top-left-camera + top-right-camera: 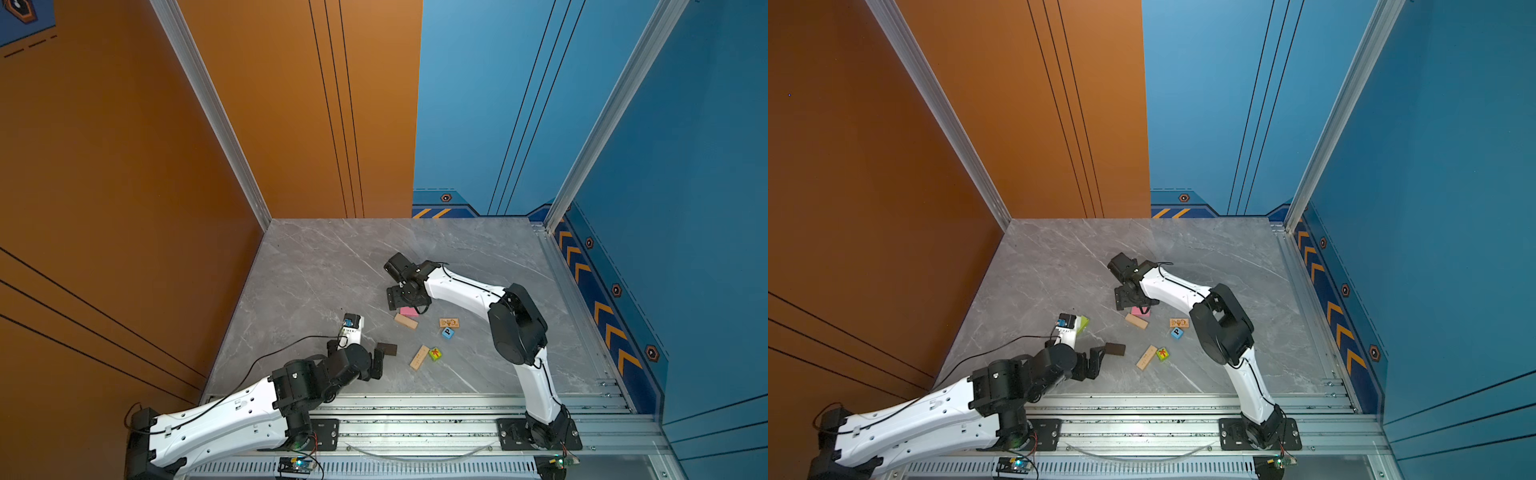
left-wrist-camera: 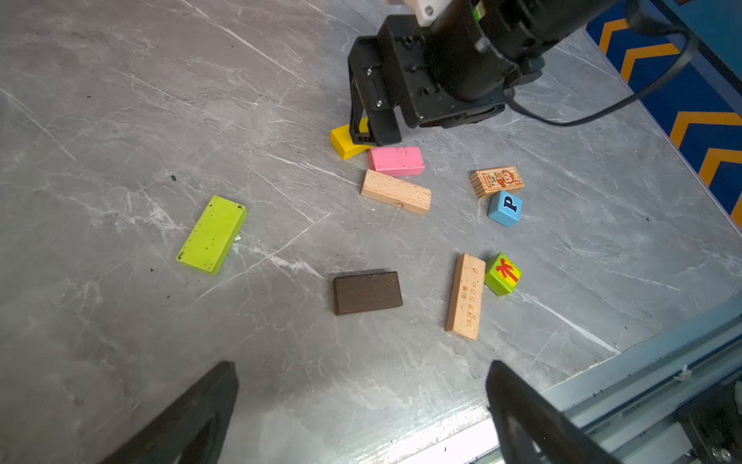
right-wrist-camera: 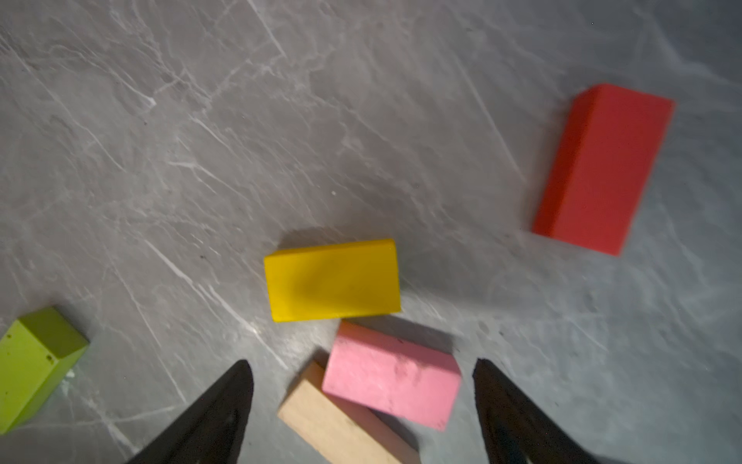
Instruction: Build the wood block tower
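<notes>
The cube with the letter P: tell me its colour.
The cube is light blue, its P black; clearest in the left wrist view.

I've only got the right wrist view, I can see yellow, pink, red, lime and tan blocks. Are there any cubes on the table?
Observer: Two: a blue wooden cube with a black P and a green wooden cube with a red figure.
Operator: What's next to the green one?
Observer: A long tan wooden block with printed characters lies alongside it, touching or nearly so.
Operator: And the left arm?
Observer: The left fingers stand open and empty, a flat dark brown wooden block lying just ahead of them.
</notes>
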